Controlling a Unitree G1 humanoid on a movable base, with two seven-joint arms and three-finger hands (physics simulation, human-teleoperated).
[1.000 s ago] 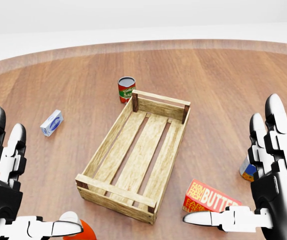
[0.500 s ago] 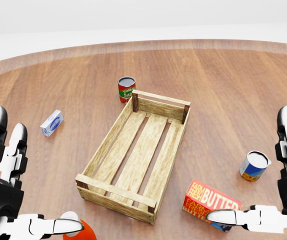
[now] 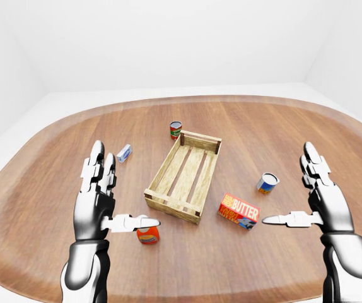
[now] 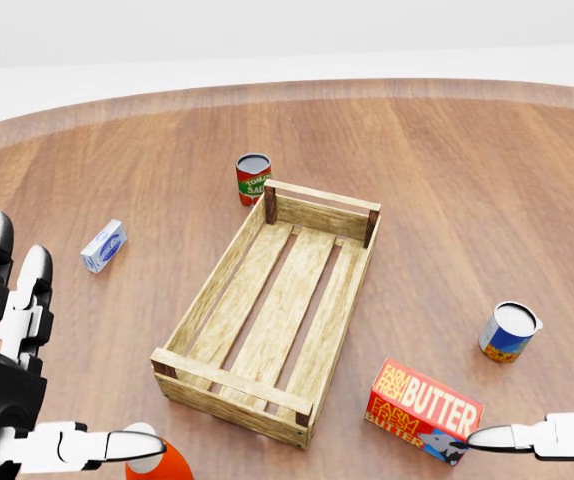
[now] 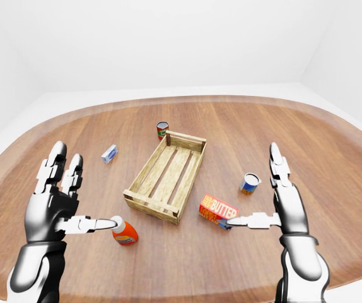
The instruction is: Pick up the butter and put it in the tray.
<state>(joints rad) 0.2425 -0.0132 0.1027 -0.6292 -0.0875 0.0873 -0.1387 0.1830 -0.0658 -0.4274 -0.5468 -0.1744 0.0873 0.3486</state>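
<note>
The butter [image 4: 425, 408] is a red and orange box lying flat on the wooden table, just right of the tray's near end in the head view. The tray [image 4: 207, 290] is an empty slatted wooden crate in the middle of the table. My right hand [image 3: 289, 186] is open to the right of the butter, fingers pointing up. Its thumb tip reaches the box's lower right corner in the head view; I cannot tell if it touches. My left hand [image 3: 115, 199] is open and empty, left of the tray.
A red can [image 4: 252, 180] stands by the tray's far end. A small blue and white box [image 4: 103, 245] lies to the left. A blue can [image 4: 507, 332] stands right of the butter. An orange bottle [image 5: 124, 232] lies under my left thumb. The table edge curves all round.
My right hand has moved right in the head view, off the butter, and has uncovered the blue can. My left hand has risen slightly. The objects have not moved.
</note>
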